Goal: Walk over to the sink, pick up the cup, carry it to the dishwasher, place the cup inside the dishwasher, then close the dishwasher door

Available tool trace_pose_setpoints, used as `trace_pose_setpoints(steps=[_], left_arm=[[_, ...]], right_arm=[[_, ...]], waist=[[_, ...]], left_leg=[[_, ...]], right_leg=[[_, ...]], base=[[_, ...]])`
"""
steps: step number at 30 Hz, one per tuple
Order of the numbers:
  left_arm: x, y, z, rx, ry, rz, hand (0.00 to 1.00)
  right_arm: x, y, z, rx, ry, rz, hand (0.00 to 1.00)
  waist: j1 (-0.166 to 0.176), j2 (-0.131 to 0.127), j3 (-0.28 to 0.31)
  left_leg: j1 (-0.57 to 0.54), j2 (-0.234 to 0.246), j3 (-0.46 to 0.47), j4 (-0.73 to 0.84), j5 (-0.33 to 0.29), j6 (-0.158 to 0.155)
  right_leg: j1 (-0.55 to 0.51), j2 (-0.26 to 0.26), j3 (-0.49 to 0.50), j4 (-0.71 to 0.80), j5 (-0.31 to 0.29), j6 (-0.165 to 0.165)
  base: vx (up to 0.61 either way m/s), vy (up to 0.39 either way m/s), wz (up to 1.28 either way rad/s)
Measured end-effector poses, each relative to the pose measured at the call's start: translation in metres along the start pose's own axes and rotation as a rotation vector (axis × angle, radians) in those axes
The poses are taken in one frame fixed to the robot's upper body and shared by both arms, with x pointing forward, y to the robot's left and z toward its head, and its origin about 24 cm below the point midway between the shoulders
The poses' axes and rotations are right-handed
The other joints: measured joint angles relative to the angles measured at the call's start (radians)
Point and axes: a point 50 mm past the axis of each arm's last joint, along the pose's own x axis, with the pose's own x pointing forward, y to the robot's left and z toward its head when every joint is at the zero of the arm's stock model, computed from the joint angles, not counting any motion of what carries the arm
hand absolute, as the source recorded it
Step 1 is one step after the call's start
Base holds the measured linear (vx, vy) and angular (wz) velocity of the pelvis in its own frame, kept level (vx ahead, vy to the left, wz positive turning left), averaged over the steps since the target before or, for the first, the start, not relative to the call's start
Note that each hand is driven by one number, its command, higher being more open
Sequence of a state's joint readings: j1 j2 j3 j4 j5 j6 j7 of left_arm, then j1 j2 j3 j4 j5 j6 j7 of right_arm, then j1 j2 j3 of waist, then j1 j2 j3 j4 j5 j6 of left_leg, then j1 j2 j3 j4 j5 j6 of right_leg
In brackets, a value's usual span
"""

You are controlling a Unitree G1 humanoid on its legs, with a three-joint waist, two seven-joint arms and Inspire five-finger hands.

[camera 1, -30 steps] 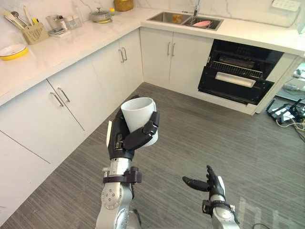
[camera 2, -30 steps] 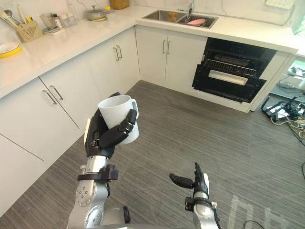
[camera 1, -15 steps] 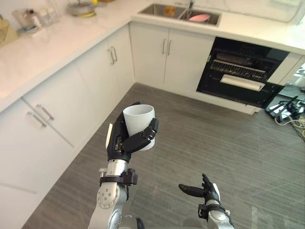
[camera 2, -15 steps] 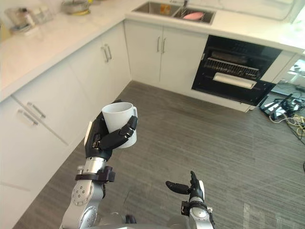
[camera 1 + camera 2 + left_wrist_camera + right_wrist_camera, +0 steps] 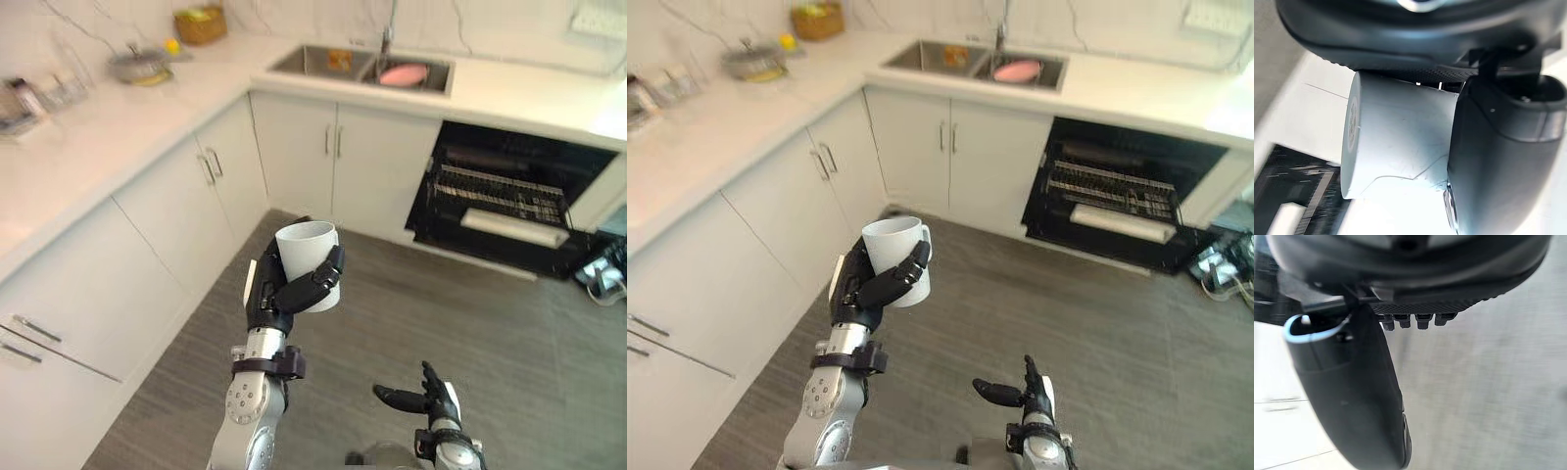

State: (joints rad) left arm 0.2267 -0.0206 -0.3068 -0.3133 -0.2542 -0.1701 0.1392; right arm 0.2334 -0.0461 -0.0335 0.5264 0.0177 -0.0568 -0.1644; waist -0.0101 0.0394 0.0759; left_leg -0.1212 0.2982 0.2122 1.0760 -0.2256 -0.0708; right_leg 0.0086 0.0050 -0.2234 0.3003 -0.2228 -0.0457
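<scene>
My left hand (image 5: pixel 277 294) is raised in front of me with its fingers and thumb curled round a white cup (image 5: pixel 310 259), held upright and mouth up. The left wrist view shows the cup (image 5: pixel 1396 137) pressed against the palm, the thumb (image 5: pixel 1498 161) across its side. The dishwasher (image 5: pixel 500 201) stands open under the counter at the right, its dark rack showing and its door (image 5: pixel 509 240) folded down. The sink (image 5: pixel 362 67) is set in the counter behind, with a pink dish in it. My right hand (image 5: pixel 428 399) hangs low over the floor, fingers straight, holding nothing.
White cabinets (image 5: pixel 167 215) run along the left and turn the corner under the sink. On the counter are a pot (image 5: pixel 139 67) and a basket (image 5: pixel 200 24). Grey plank floor (image 5: pixel 470 333) stretches between me and the dishwasher. Cables and gear (image 5: pixel 607 279) lie at the far right.
The whole picture has shifted: the camera has moved and tilted up, so the sink and dishwasher sit lower and larger in view. The cup stays in my left hand.
</scene>
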Motion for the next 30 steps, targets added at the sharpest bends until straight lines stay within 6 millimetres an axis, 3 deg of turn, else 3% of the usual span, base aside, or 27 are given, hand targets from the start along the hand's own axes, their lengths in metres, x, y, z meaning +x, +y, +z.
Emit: trace_pose_setpoints(steps=[2, 3, 5, 6, 7, 8, 9, 11, 12, 14, 15, 16, 18, 19, 20, 23, 25, 26, 27, 30], left_arm=[[0.0, 0.004, 0.003, 0.006, -0.015, 0.008, 0.0], [-0.001, 0.009, 0.004, 0.014, -0.019, 0.028, 0.0], [-0.002, 0.014, 0.004, 0.024, -0.017, 0.051, 0.0], [-0.003, 0.016, 0.004, 0.028, -0.015, 0.06, 0.0], [-0.004, 0.018, 0.002, 0.031, -0.009, 0.069, 0.0], [-0.005, 0.022, 0.002, 0.044, -0.002, 0.078, 0.0], [-0.005, 0.023, 0.002, 0.049, -0.001, 0.086, 0.0], [-0.006, 0.026, 0.002, 0.059, 0.0, 0.097, 0.0], [-0.007, 0.028, 0.001, 0.076, 0.012, 0.095, 0.0], [-0.008, 0.027, 0.001, 0.086, 0.017, 0.076, 0.0], [-0.008, 0.024, 0.002, 0.093, 0.016, 0.051, 0.0], [-0.008, 0.023, 0.003, 0.095, 0.015, 0.039, 0.0], [-0.009, 0.016, 0.006, 0.084, 0.003, 0.009, 0.0], [-0.008, 0.013, 0.01, 0.078, -0.014, -0.002, 0.0], [-0.008, 0.01, 0.014, 0.071, -0.036, -0.014, 0.0], [-0.007, 0.008, 0.016, 0.065, -0.055, -0.023, 0.0], [-0.007, 0.01, 0.013, 0.07, -0.041, -0.018, 0.0], [-0.007, 0.012, 0.003, 0.066, -0.004, 0.002, 0.0], [-0.006, 0.01, -0.003, 0.051, 0.02, 0.013, 0.0], [-0.001, 0.006, -0.013, 0.032, 0.062, 0.017, 0.0]], right_arm=[[0.001, 0.002, 0.002, 0.006, -0.004, -0.002, 1.0], [0.002, 0.003, 0.003, 0.007, -0.006, 0.001, 1.0], [0.004, 0.004, 0.002, 0.005, 0.003, 0.003, 1.0], [0.005, 0.001, -0.001, -0.005, 0.018, -0.004, 1.0], [0.007, -0.002, -0.006, -0.02, 0.047, -0.009, 1.0], [0.008, 0.001, -0.01, -0.019, 0.074, -0.001, 1.0], [0.006, 0.003, -0.015, -0.017, 0.094, 0.005, 1.0], [0.008, 0.007, -0.014, -0.013, 0.099, 0.015, 1.0], [0.007, 0.009, -0.014, -0.011, 0.098, 0.021, 1.0], [0.007, 0.009, -0.015, -0.011, 0.099, 0.021, 1.0], [0.007, 0.009, -0.014, -0.007, 0.099, 0.02, 1.0], [0.007, 0.01, -0.014, -0.002, 0.1, 0.02, 1.0], [0.005, 0.016, -0.017, 0.017, 0.108, 0.027, 1.0], [0.004, 0.019, -0.015, 0.025, 0.101, 0.032, 1.0], [0.005, 0.022, -0.011, 0.035, 0.087, 0.04, 1.0], [0.005, 0.027, -0.008, 0.032, 0.077, 0.058, 1.0], [0.004, 0.028, -0.01, 0.027, 0.081, 0.063, 1.0], [0.006, 0.02, -0.012, 0.001, 0.091, 0.049, 1.0], [0.009, 0.016, -0.009, -0.011, 0.081, 0.041, 1.0], [0.009, 0.006, -0.006, -0.023, 0.064, 0.02, 1.0]], waist=[[0.027, 0.0, -0.002], [0.037, -0.002, 0.0], [0.04, -0.002, 0.0], [0.038, -0.003, 0.001], [0.047, 0.005, -0.008], [0.042, -0.022, -0.009], [0.023, -0.039, -0.017], [0.023, -0.047, -0.016], [0.029, -0.053, -0.016], [0.026, -0.055, -0.016], [0.023, -0.064, -0.011], [0.022, -0.069, -0.007], [0.008, -0.071, -0.004], [0.0, -0.068, -0.003], [-0.006, -0.066, -0.004], [-0.009, -0.061, -0.002], [-0.014, -0.08, -0.012], [-0.026, -0.051, -0.016], [-0.029, -0.026, -0.018], [-0.038, -0.022, -0.006]], left_leg=[[-0.09, 0.002, 0.018, -0.051, -0.064, 0.032], [-0.126, -0.017, 0.022, -0.155, -0.091, 0.04], [-0.162, -0.053, 0.01, -0.309, -0.099, 0.041], [-0.183, -0.098, -0.024, -0.454, -0.074, 0.028], [-0.156, -0.138, -0.04, -0.556, 0.055, 0.038], [-0.144, -0.158, -0.015, -0.561, 0.049, 0.043], [-0.149, -0.186, -0.007, -0.556, 0.024, 0.068], [-0.16, -0.184, 0.025, -0.495, -0.032, 0.089], [-0.125, -0.187, 0.063, -0.498, -0.06, 0.098], [-0.058, -0.199, 0.089, -0.555, -0.073, 0.095], [0.006, -0.215, 0.109, -0.619, -0.074, 0.095], [0.041, -0.222, 0.119, -0.649, -0.074, 0.095], [0.154, -0.226, 0.132, -0.731, -0.079, 0.091], [0.178, -0.22, 0.135, -0.751, -0.084, 0.083], [0.202, -0.207, 0.141, -0.764, -0.092, 0.068], [0.261, -0.166, 0.159, -0.793, -0.108, 0.027], [0.299, -0.166, 0.161, -0.81, -0.116, 0.004], [0.335, -0.143, 0.147, -0.828, -0.126, -0.018], [0.336, -0.124, 0.147, -0.835, -0.11, -0.022], [0.341, -0.094, 0.127, -0.774, -0.032, -0.04]], right_leg=[[0.044, -0.007, 0.029, -0.03, -0.016, 0.008], [0.063, -0.024, 0.054, -0.033, -0.034, 0.023], [0.083, -0.052, 0.079, -0.032, -0.058, 0.053], [0.094, -0.079, 0.104, -0.025, -0.083, 0.087], [0.097, -0.099, 0.146, -0.004, -0.105, 0.124], [0.104, -0.118, 0.183, -0.014, -0.108, 0.128], [0.109, -0.133, 0.232, -0.054, -0.098, 0.127], [0.12, -0.15, 0.282, -0.079, -0.078, 0.152], [0.114, -0.163, 0.304, -0.047, -0.062, 0.18], [0.065, -0.171, 0.311, 0.096, -0.051, 0.199], [-0.015, -0.18, 0.31, 0.289, -0.019, 0.213], [-0.058, -0.184, 0.308, 0.39, 0.016, 0.204], [-0.188, -0.185, 0.266, 0.629, -0.021, 0.142], [-0.237, -0.183, 0.233, 0.65, -0.041, 0.122], [-0.296, -0.177, 0.183, 0.63, -0.061, 0.092], [-0.381, -0.154, 0.065, 0.479, -0.071, 0.067], [-0.393, -0.133, -0.006, 0.258, 0.021, 0.05], [-0.371, -0.106, -0.029, 0.211, 0.14, -0.007], [-0.358, -0.085, -0.035, 0.195, 0.131, -0.021], [-0.298, -0.068, -0.065, 0.174, 0.085, -0.036]], base=[[0.35, 0.141, -0.39], [0.35, 0.2, -0.53], [0.23, 0.177, -0.39], [0.47, 0.439, -0.59], [0.5, 0.436, -0.59], [0.5, 0.423, -0.35], [0.41, 0.283, -0.13], [0.42, 0.302, -0.41], [0.35, 0.215, -0.67], [0.32, 0.163, -0.49], [0.23, 0.077, -0.29], [0.28, 0.056, -0.34], [0.3, 0.004, -0.19], [0.34, -0.047, -0.09], [0.29, -0.066, -0.11], [0.34, -0.146, -0.17], [0.45, -0.191, -0.02], [0.55, -0.187, -0.09], [0.61, -0.215, -0.15], [0.33, -0.165, 0.05]])
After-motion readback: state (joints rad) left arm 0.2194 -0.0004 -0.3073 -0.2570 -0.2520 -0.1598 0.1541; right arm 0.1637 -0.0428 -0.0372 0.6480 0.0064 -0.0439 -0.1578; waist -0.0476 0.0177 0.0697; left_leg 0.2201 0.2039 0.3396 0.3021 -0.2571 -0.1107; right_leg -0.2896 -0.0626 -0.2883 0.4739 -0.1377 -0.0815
